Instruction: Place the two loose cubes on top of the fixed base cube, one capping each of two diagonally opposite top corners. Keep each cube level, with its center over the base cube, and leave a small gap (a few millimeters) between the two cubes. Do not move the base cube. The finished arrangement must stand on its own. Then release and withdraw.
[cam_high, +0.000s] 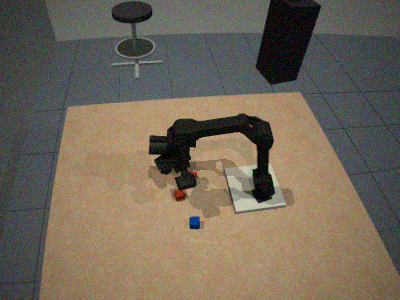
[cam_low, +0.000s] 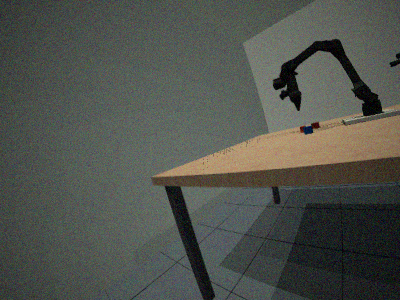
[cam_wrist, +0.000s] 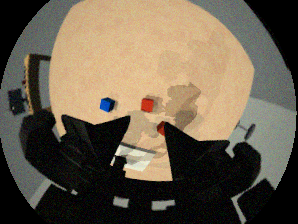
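A blue cube stands on the table. A red cube stands apart from it. A second red cube stands nearer the arm's base and is partly hidden by a finger in the top view and the wrist view. No cube rests on another. The frames do not mark which cube is fixed. My gripper is open and empty, pointing down, high above the table near the red cubes.
The arm's base stands on a white plate on the wooden table. A stool and a dark box-shaped pillar stand beyond the table's far edge.
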